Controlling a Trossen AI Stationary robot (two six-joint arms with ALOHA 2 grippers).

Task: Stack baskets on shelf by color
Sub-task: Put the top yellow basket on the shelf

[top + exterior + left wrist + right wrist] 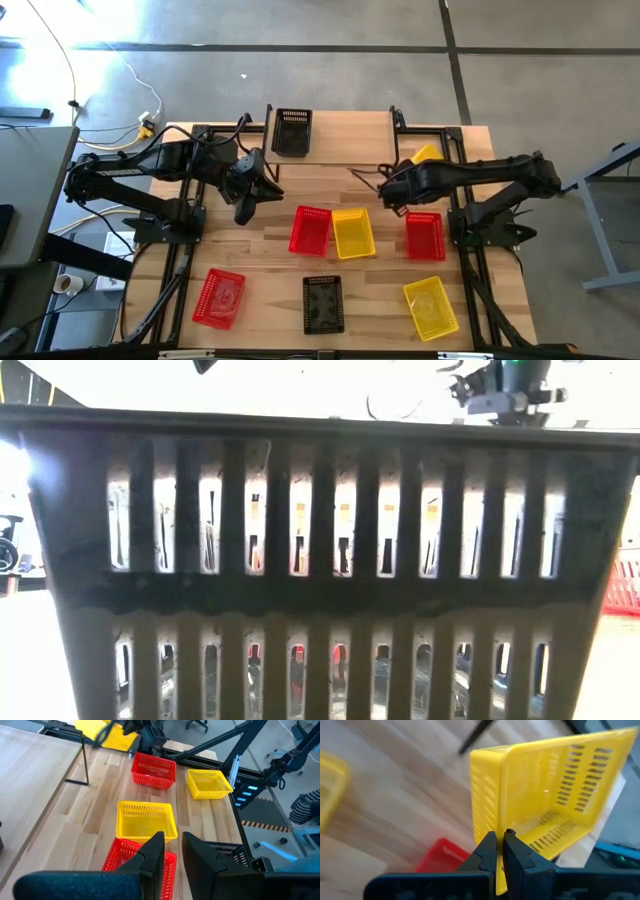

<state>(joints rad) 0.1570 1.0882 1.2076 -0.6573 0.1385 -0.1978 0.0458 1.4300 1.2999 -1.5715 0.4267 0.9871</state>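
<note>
Baskets lie scattered over the tabletop [270, 240], and the one that matters now is the yellow basket [555, 795] pinched by its rim in the right gripper [500, 851], fingers pressed together on the thin plastic wall. In the high view this basket [426, 156] hangs tilted, lifted off the wood, at the shelf's [340, 150] 3 o'clock end, so the carry seems nearly done. The shelf top lies toward 10 o'clock from the right gripper [388, 186], its long axis running 9 to 3, with one black basket [291, 131] already on its 9 o'clock end. The right arm is clearly nearer the free end. The left gripper [172, 851] hovers over the tabletop near a red basket [140, 865] and a yellow one, fingers slightly apart and empty.
</note>
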